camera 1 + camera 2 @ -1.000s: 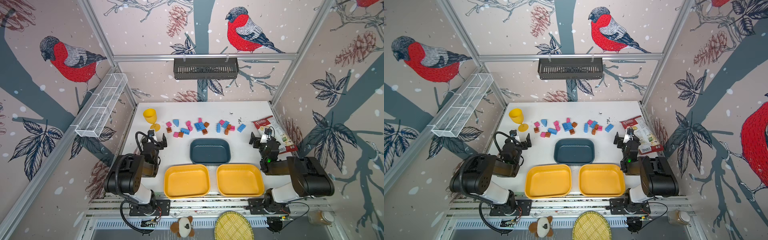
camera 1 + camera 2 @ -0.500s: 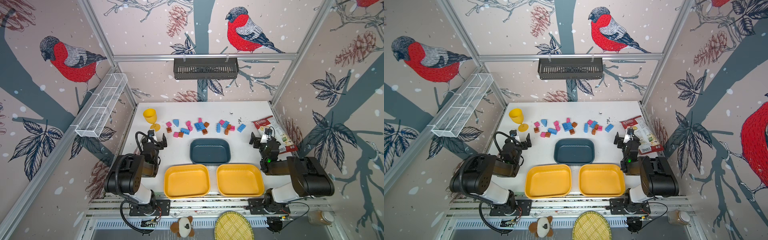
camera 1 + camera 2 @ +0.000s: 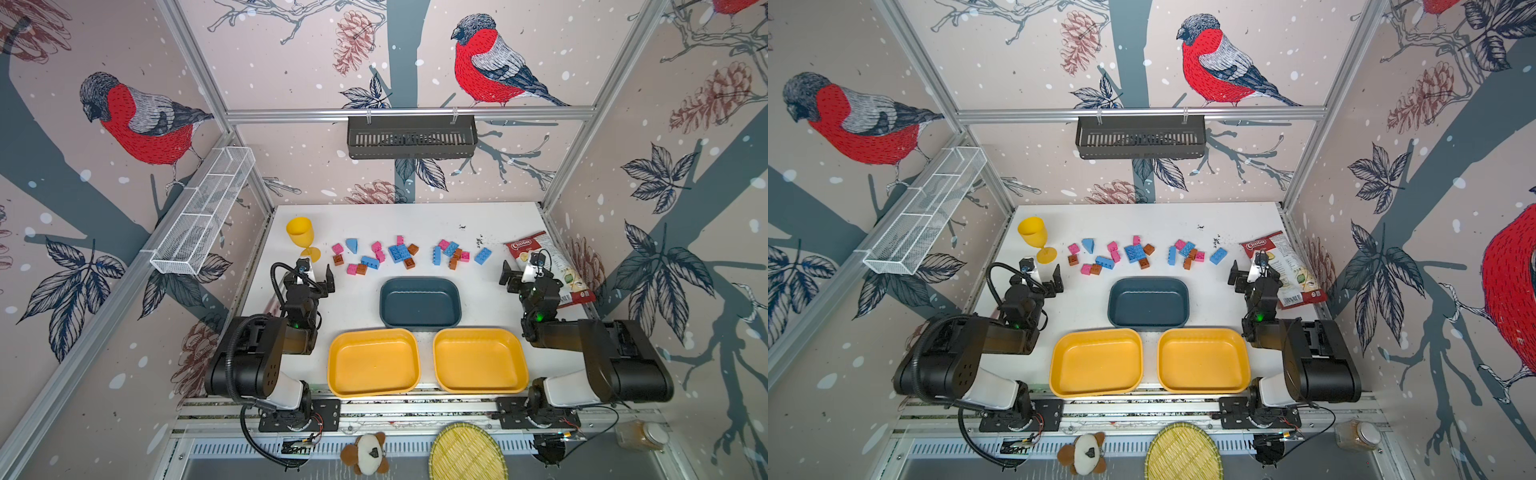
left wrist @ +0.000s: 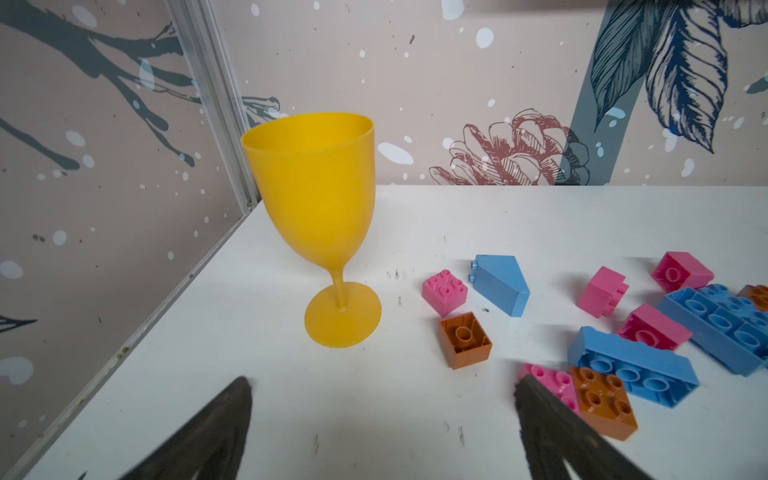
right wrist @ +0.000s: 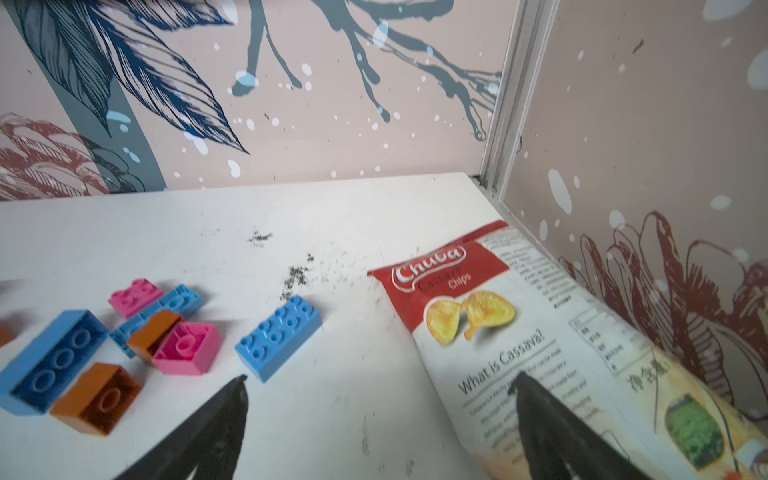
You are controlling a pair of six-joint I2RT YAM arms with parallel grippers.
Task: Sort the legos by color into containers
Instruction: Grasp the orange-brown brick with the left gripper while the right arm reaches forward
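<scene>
Twenty or so legos (image 3: 399,252) are strewn in a loose band across the table (image 3: 374,220), a little above the centre of both top views, in pink, blue and brown. Two clusters are formed, with a small gap between them. A blue wedge (image 3: 352,245) is placed near the left end of the band, just beside a pink brick; in the left wrist view it is shown lying on its side. One blue brick (image 3: 482,255) is set at the right end, a little apart from the rest, studs up.

A teal tray (image 3: 419,302) is set just below the band, at the centre of both top views. A left yellow tray (image 3: 372,362) and a right yellow tray (image 3: 478,360) are placed side by side just below it, close together. All three are shown with bare floors.

The left gripper (image 3: 316,276) is seen left of centre in both top views, near the left end of the band and just below a goblet (image 3: 300,232), which stands upright. Its jaws are spread wide and nothing is held; in the left wrist view only bare table is seen between its fingertips (image 4: 232,407).

The right gripper (image 3: 519,276) is seen right of centre, beside a chip bag (image 3: 575,282) laid flat along the table's right edge. Its jaws are likewise spread wide, with nothing held. In the right wrist view one finger is seen over the bag's edge; whether it touches cannot be told.
</scene>
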